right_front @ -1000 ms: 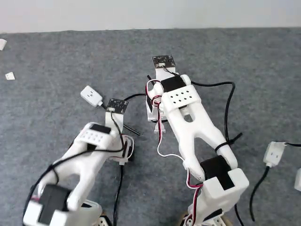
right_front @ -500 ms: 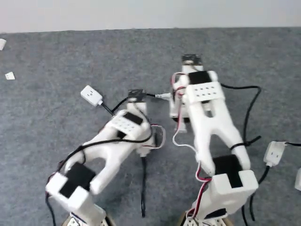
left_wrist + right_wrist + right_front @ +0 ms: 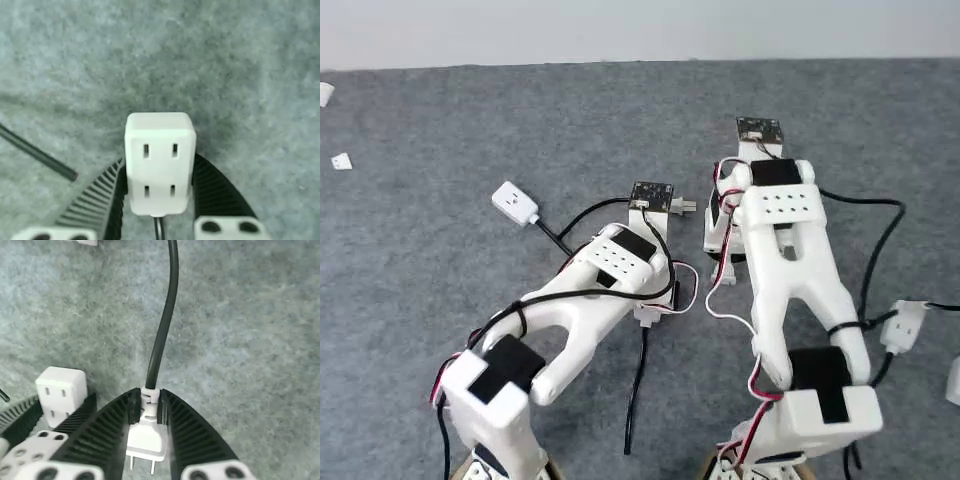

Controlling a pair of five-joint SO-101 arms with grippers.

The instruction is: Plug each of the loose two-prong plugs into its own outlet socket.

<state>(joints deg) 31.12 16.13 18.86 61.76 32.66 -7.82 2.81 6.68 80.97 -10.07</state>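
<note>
In the left wrist view my left gripper [image 3: 159,162] is shut on a white outlet block [image 3: 160,165], whose slotted face is turned toward the camera, just above the grey carpet. My right gripper [image 3: 150,395] is shut on a white two-prong plug [image 3: 146,436]. Its prongs point back toward the wrist and its black cord [image 3: 165,325] runs away over the carpet. The held outlet block [image 3: 61,392] lies close beside the plug. From above, the two arms' heads [image 3: 652,195] [image 3: 760,130] stand side by side at mid-table.
A second white outlet [image 3: 515,203] with a black cord lies to the left. Two more white blocks [image 3: 903,325] [image 3: 955,380] sit at the right edge. A black cord [image 3: 638,390] runs between the arms. Small white scraps [image 3: 340,160] lie far left.
Both arms have swung to the right in the high view. The left arm moved from beside the loose left outlet toward the middle, keeping about the same distance from the right arm's gripper.
</note>
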